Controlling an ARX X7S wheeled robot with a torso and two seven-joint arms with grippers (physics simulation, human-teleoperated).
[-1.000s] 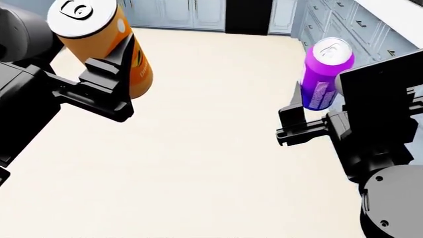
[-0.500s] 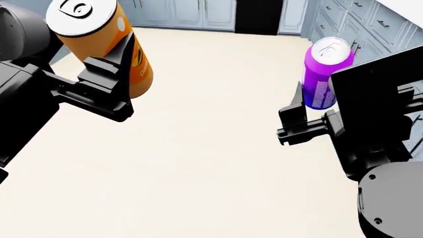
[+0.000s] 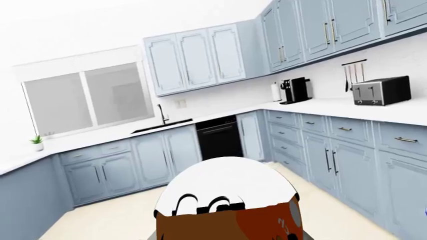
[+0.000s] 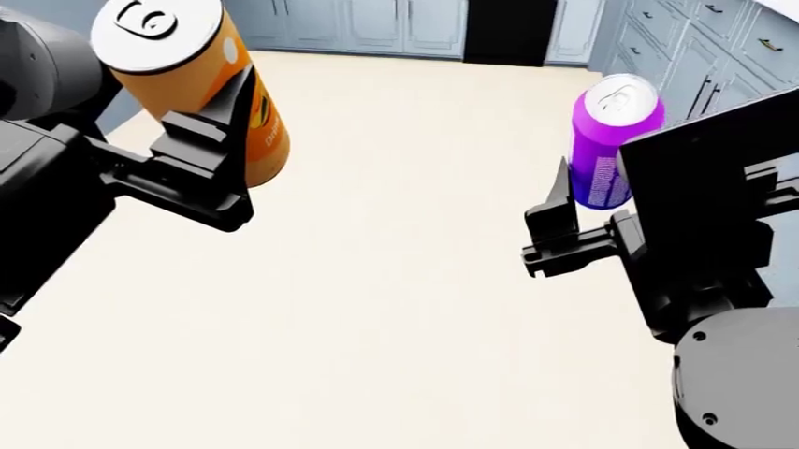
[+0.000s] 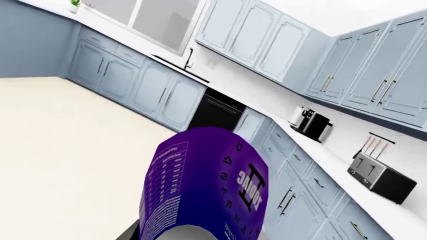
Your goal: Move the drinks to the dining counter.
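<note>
My left fingers [image 4: 212, 154] are clamped on the orange can [image 4: 200, 89], which I hold upright high over the cream floor [image 4: 374, 281], its silver top facing the head camera. In the left wrist view the same can [image 3: 230, 210] fills the lower middle, its pale top nearest the lens. My right fingers [image 4: 568, 220] grip the purple-to-blue can [image 4: 605, 150], also upright and lifted clear of the floor, with white print running down its lower half; the right wrist view shows that can [image 5: 203, 185] close up, print and all. The two cans are well apart, one at each side of the head view. Beyond them stand grey-blue panelled cabinets [image 4: 374, 23] with a black appliance front [image 4: 506, 28] set among them. The wrist views also show a white worktop [image 3: 333, 107] bearing a toaster [image 3: 380, 90] and a black coffee machine [image 3: 295, 90], a window [image 3: 87, 102], and a small potted plant [image 3: 37, 142].
</note>
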